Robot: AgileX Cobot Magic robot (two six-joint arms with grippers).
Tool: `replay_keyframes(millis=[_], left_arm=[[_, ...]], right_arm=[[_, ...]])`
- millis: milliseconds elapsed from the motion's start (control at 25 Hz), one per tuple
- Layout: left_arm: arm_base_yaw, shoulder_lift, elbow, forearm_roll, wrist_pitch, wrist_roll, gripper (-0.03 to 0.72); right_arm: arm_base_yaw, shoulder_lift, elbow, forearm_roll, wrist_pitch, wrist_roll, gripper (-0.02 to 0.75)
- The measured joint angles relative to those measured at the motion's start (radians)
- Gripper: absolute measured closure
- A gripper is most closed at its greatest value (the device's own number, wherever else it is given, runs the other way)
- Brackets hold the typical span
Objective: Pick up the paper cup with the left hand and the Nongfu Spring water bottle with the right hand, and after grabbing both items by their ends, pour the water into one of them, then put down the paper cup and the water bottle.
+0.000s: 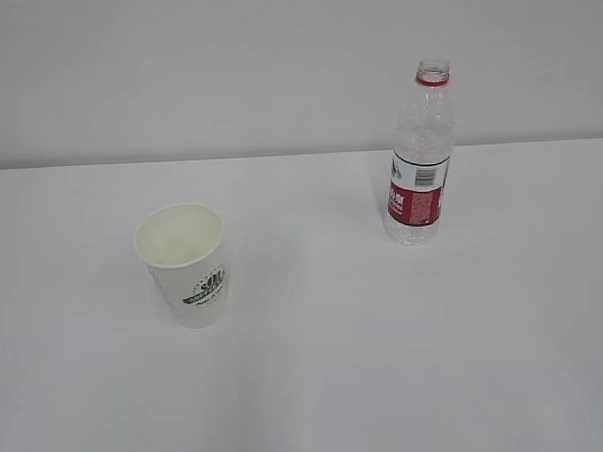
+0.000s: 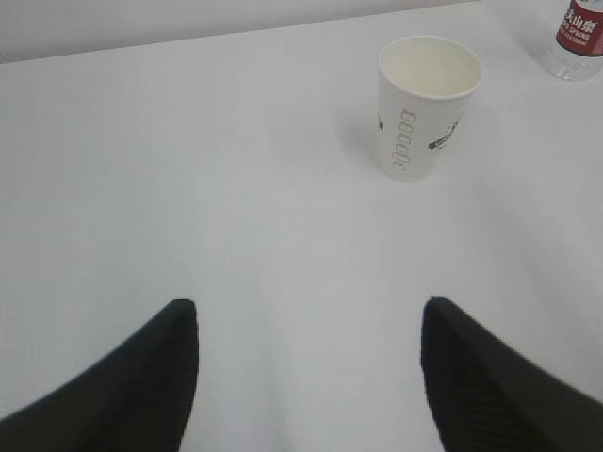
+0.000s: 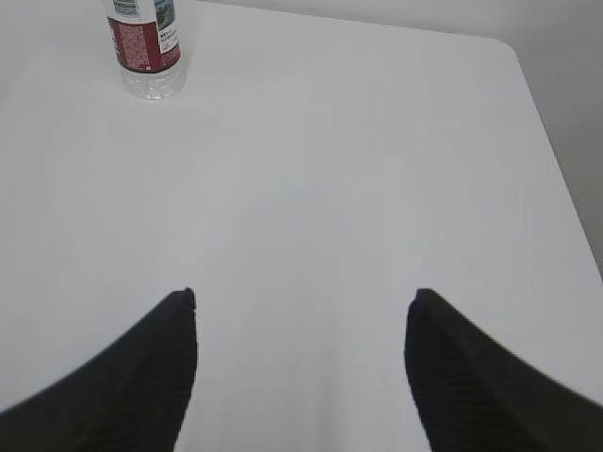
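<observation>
Exterior view shows a white table (image 1: 318, 385) with only two things on it, and no arm is seen in this view. On the left side stands the paper cup (image 1: 185, 263), upright, with its mouth open to the top and the dark green logo turned to the camera; the inside looks cream, and I cannot tell if any liquid is in it. Well apart from it, to the right and farther back, stands the Nongfu Spring water bottle (image 1: 419, 156), also upright, with a red neck ring, no cap and a red-and-white label around the lower half. The bottle looks clear, and how much water is inside I cannot tell. In the left wrist view, the left hand (image 2: 311, 320) hangs over bare table with its two black fingers spread wide and nothing between them; the cup stands ahead of it and a little to the right, not touched, and the bottle's base shows at the top right corner. In the right wrist view, the right hand (image 3: 301, 311) is likewise wide open and empty above the table, with the bottle ahead at the upper left, well apart from the fingers.
</observation>
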Motion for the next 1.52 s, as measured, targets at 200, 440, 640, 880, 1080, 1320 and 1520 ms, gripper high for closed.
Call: replay_keyframes(millis=[200,440,640,880,1080,1320,1520], left_arm=[[0.0,0.0,0.0,0.0,0.0,0.0,0.213],[0.0,0.0,0.0,0.0,0.0,0.0,0.241],[0.0,0.0,0.0,0.0,0.0,0.0,0.24],[0.0,0.0,0.0,0.0,0.0,0.0,0.092],[0.0,0.0,0.0,-0.009,0.0,0.0,0.069],[0.0,0.0,0.0,-0.029,0.0,0.0,0.115],[0.0,0.0,-0.021,-0.034,-0.049,0.0,0.118]], right_arm=[[0.0,0.0,0.0,0.0,0.0,0.0,0.216],[0.0,0.0,0.0,0.0,0.0,0.0,0.217],[0.0,0.0,0.0,0.0,0.0,0.0,0.216],[0.0,0.0,0.0,0.0,0.0,0.0,0.216],[0.0,0.0,0.0,0.0,0.0,0.0,0.216],[0.0,0.0,0.0,0.0,0.0,0.0,0.216],[0.0,0.0,-0.006,0.0,-0.004,0.0,0.216]])
